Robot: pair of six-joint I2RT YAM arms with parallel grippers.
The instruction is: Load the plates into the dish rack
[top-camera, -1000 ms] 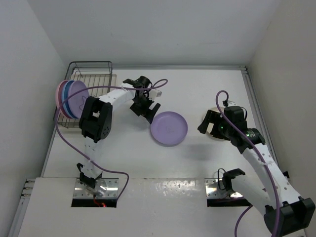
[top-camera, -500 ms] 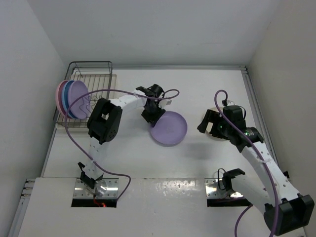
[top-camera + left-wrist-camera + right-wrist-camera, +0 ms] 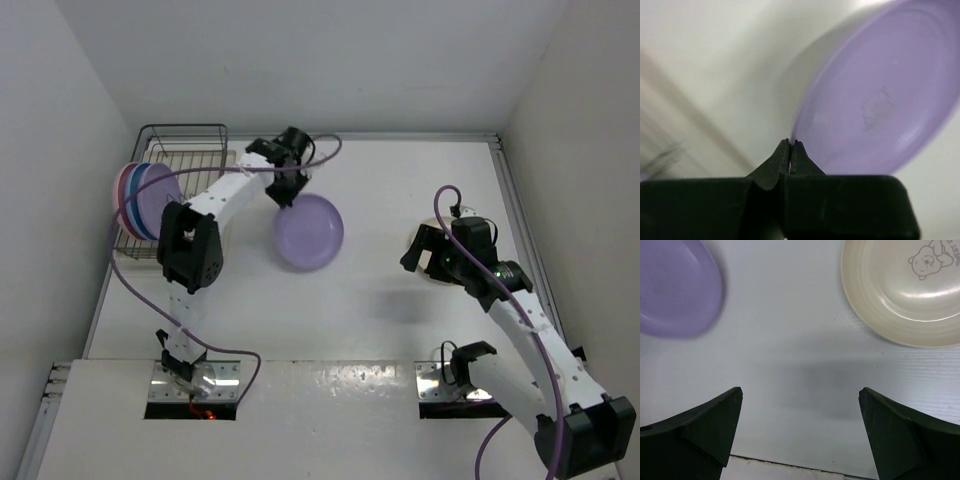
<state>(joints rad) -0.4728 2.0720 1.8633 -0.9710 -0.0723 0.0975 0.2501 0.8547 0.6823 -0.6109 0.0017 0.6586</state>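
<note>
My left gripper [image 3: 291, 192] is shut on the rim of a purple plate [image 3: 309, 232], which hangs tilted above the table just right of the dish rack [image 3: 186, 150]. In the left wrist view the jaws [image 3: 791, 145] pinch the plate's edge and the purple plate [image 3: 880, 110] fills the right side. Pink and blue plates [image 3: 146, 198] stand upright in the rack's left end. My right gripper [image 3: 800, 390] is open over bare table, with a cream plate [image 3: 905, 295] printed with a bear just beyond its right finger.
White walls close in the table on the left, back and right. The rack sits in the back left corner against the wall. The left arm's purple cable [image 3: 325, 150] loops above its wrist.
The left gripper shut on the purple plate's rim, then lifted it and carried it left toward the rack. The right arm has barely moved.
</note>
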